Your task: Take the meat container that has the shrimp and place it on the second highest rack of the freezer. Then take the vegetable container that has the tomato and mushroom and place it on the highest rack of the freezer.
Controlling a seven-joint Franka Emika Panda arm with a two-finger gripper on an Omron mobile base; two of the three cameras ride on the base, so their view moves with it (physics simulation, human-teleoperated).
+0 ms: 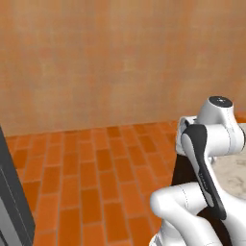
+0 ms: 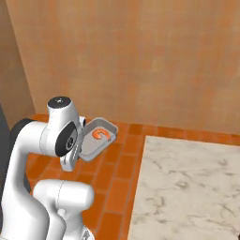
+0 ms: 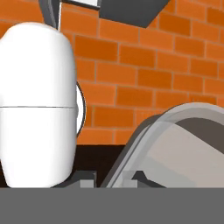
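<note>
Above the brick floor [image 2: 123, 165], the nearly closed fingers grip the meat container [image 2: 93, 143] holding the shrimp [image 2: 99, 134].

Even flat rendered light, soft, shadowless

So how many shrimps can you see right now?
1. The shrimp lies curled in the meat container, which the gripper holds up in the air beside the white arm, over the orange brick floor. More may be hidden elsewhere.
</note>
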